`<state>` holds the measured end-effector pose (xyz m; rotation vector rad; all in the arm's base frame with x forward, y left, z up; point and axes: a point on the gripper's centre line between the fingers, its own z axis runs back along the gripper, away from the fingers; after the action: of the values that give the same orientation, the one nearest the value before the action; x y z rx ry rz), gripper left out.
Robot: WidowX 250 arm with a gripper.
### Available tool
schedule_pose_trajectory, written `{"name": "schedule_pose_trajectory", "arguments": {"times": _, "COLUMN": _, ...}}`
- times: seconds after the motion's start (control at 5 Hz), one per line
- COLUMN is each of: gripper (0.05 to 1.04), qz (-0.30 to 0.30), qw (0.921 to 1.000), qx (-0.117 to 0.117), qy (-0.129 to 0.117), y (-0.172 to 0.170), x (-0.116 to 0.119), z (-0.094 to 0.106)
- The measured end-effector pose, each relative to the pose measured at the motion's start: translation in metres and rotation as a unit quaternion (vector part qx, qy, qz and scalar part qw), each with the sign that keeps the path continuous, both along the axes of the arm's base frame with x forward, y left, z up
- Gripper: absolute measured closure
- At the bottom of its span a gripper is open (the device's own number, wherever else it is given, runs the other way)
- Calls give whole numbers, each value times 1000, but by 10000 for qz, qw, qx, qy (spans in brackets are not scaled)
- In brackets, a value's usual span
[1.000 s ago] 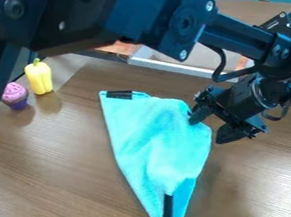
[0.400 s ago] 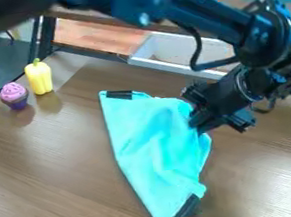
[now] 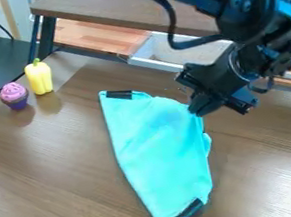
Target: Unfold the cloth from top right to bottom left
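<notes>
The turquoise cloth lay on the worktop, well in from the left edge. The end effector stood at the cloth's upper right border; it was gripping the cloth. Toy cupcake and yellow pepper: near the far left corner.

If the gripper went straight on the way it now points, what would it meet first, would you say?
Most likely the turquoise cloth: the gripper seems to be right at its upper-right edge, though depth is unclear here.
</notes>
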<state>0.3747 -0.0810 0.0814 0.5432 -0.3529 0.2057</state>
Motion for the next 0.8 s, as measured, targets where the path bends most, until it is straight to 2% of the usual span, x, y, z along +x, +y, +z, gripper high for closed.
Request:
{"name": "schedule_pose_trajectory", "arguments": {"times": 0.2, "gripper": 1035, "qz": -6, "qw": 9998, "qx": -178, "qy": -117, "y": 7, "x": -3, "z": 7}}
{"name": "schedule_pose_trajectory", "arguments": {"times": 0.8, "gripper": 1035, "qz": 37, "qw": 9951, "qx": -604, "qy": -785, "y": 31, "x": -27, "z": 44}}
